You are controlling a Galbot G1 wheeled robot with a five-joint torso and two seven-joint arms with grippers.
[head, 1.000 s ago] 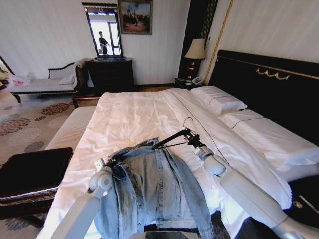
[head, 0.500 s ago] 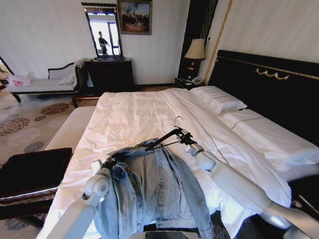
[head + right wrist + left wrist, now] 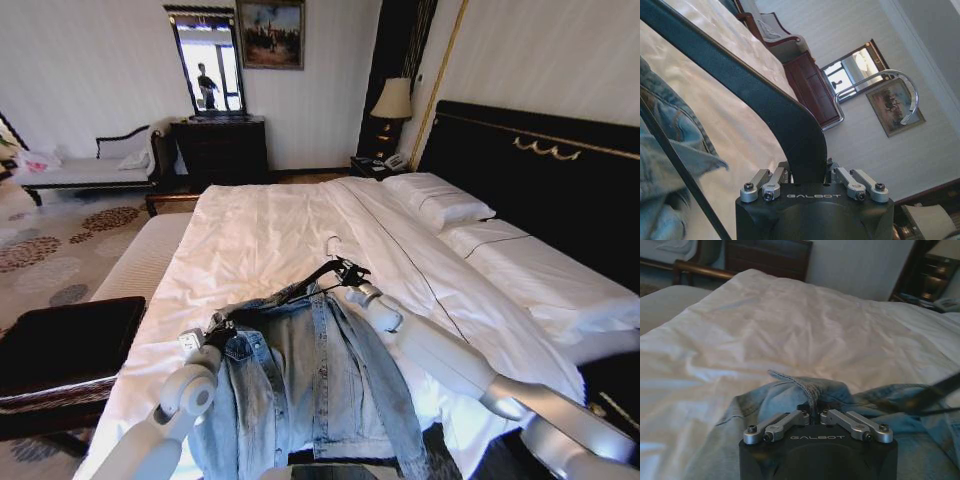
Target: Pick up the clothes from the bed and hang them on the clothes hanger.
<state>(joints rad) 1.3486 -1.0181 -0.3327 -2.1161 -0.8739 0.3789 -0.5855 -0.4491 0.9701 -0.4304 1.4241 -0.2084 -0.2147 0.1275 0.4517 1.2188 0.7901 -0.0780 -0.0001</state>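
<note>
Pinching jacket point(image 3: 805, 390) collar, left claw point(image 3: 814, 416); hanger point(image 3: 755, 95) in right claw point(image 3: 812, 182)

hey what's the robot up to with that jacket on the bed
The left gripper pinches a fold of the denim jacket, which lies spread on the bed. The right gripper is clamped on the black hanger and holds it over the jacket's collar end. The jacket is not yet on the hanger.
</note>
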